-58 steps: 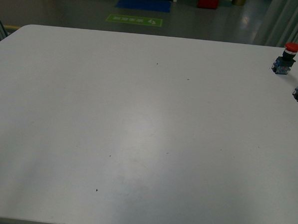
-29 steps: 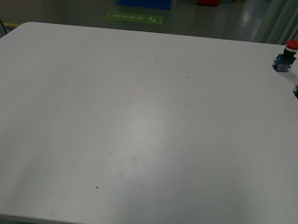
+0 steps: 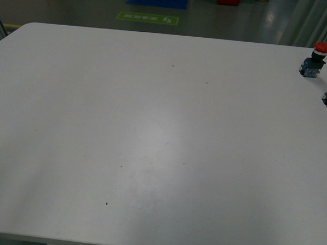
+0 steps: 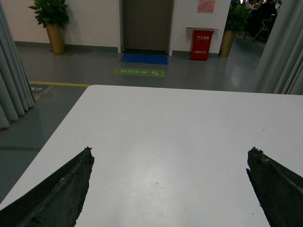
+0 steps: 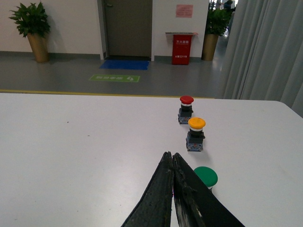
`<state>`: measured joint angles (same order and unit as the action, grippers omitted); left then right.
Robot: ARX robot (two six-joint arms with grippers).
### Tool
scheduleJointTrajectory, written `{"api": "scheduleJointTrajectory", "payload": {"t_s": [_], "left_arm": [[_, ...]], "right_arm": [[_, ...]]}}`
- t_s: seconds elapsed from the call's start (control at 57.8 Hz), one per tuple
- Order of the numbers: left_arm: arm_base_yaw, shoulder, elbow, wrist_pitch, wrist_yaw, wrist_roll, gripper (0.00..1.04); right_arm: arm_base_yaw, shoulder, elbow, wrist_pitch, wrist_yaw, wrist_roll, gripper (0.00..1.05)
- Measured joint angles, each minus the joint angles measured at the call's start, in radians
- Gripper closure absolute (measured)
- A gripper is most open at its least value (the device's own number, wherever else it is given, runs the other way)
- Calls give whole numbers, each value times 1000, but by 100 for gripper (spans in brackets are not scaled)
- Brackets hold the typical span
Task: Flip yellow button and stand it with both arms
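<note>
White table [image 3: 152,133] stretches wide beneath both arms, with grey floor and a doorway beyond; the left gripper [image 4: 170,189] hangs over bare tabletop, fingers spread wide and holding nothing; the right gripper [image 5: 171,163] has its fingers pressed together, empty; just ahead of its tips stands the yellow button [image 5: 195,134], cap up, between a red button [image 5: 185,109] further off and a green button [image 5: 206,177] close beside the fingers; nothing is grasped, so this looks like the approach; next the right fingers must part and advance to straddle the yellow one.
</note>
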<state>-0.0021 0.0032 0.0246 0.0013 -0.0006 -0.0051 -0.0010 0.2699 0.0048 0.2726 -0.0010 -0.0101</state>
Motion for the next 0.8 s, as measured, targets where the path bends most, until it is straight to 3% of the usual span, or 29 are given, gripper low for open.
{"api": "scheduleJointTrajectory", "payload": {"t_s": [0.363, 0.467, 0.692, 0.795], "left_arm": [[0, 0, 0, 0, 0, 0, 7], [0, 0, 0, 0, 0, 0, 7], [0, 0, 0, -1, 0, 0, 7], [0, 0, 0, -1, 0, 0, 7]], "right_arm": [[0, -101, 0, -101, 0, 0, 101], [0, -230, 0, -263, 0, 0, 101], [0, -265, 0, -271, 0, 0, 101], [0, -265, 0, -271, 0, 0, 76]]}}
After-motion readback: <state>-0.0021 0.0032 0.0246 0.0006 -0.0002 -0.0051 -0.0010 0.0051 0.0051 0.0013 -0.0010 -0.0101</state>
